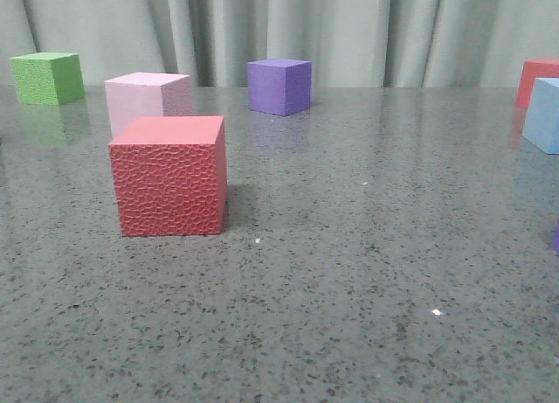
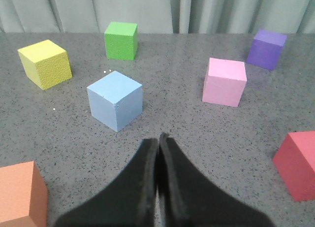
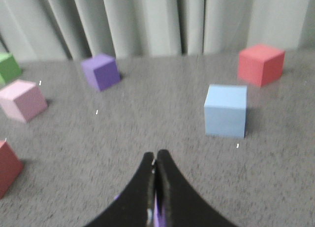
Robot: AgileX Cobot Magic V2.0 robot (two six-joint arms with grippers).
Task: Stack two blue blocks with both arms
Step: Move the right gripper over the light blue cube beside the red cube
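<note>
Here, the largest thing before me is a grey speckled table [image 1: 349, 289], backed by a pale green-grey curtain [image 1: 349, 27].

Cubes sit scattered on it, well apart from one another. In the front view, a red cube [image 1: 169, 177] stands nearest on my left, with a pink cube [image 1: 148, 101] just behind it, a green cube [image 1: 48, 77] at the far left and a purple cube [image 1: 279, 86] near the curtain. At the right edge a second red cube [image 1: 537, 79] shows, partly cut off.

One blue block [image 2: 115, 100] lies ahead of my left gripper [image 2: 158, 143], a little off to one side, resting flat on the table with nothing touching it. A yellow cube [image 2: 45, 63] and an orange cube [image 2: 19, 195] also show in my left wrist view.

The other blue block [image 3: 226, 111] lies ahead of my right gripper [image 3: 156, 160], also flat and untouched; in the front view it appears at the right edge, in front of the second red cube.

My left jaws are pressed together, holding nothing. My right jaws are likewise closed tip to tip and grip nothing; that view is slightly blurred.
</note>
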